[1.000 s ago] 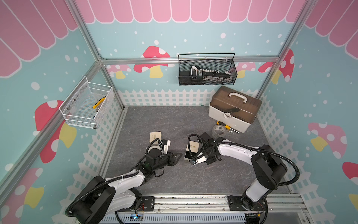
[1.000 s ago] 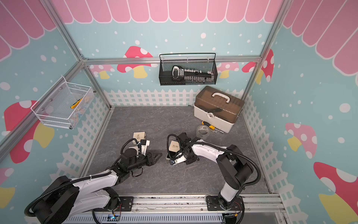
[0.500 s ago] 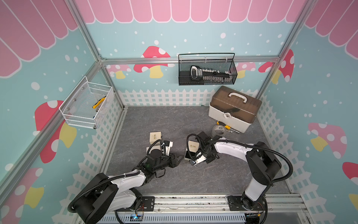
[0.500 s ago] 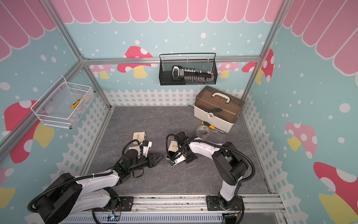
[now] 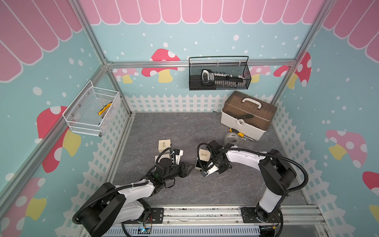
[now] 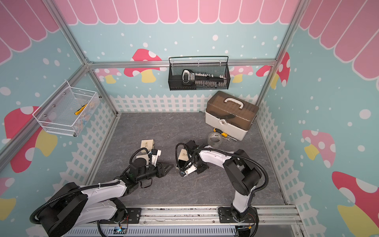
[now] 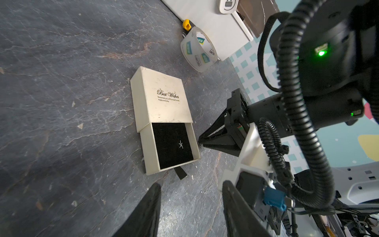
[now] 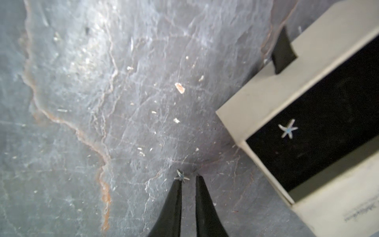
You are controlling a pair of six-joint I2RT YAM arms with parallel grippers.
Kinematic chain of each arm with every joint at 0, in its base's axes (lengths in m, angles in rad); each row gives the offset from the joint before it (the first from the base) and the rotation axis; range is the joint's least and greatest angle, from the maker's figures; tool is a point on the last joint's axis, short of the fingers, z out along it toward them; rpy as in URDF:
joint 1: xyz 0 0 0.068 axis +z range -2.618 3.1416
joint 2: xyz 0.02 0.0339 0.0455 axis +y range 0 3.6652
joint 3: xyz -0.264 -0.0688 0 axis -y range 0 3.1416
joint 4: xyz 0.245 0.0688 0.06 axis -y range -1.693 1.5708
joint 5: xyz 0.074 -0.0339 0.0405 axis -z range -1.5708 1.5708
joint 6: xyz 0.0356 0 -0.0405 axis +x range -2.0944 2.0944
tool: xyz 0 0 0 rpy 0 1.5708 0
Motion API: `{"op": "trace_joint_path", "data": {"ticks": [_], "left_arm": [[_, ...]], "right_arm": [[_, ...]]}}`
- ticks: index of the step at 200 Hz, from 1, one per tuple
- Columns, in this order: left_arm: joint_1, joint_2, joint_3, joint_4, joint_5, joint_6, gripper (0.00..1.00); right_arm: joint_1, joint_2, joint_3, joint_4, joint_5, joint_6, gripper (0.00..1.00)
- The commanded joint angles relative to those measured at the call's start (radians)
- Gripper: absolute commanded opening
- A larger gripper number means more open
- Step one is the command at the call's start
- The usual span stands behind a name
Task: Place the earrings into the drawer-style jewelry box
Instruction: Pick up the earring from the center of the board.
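Right arm has swung in slightly. Right hand (image 8: 188,177): jaws a sliver apart, loose earring (image 8: 181,176) at one fingertip (image 8: 176,185) on the table (image 8: 102,102), toward its front edge, unpinched. Other earring (image 8: 288,129) lies in the drawer (image 8: 266,98). Left hand (image 7: 190,184) open, empty. I'm mid-pickup; next needs a clean pinch.

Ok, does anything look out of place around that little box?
Yes. One earring lies loose on the table, outside the drawer, at the tip of the right gripper. The other earring sits inside.
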Motion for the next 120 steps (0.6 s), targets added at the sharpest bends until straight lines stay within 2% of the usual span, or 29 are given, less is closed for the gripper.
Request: {"op": "trace_joint_path", "data": {"ticks": [1, 120], "left_arm": [[-0.004, 0.006, 0.018, -0.001, -0.006, 0.02, 0.49], [-0.005, 0.003, 0.018, -0.012, -0.01, 0.026, 0.49]], "right_arm": [[0.008, -0.003, 0.01, -0.042, -0.015, -0.022, 0.15], [0.019, 0.022, 0.018, -0.044, -0.022, -0.013, 0.13]]}}
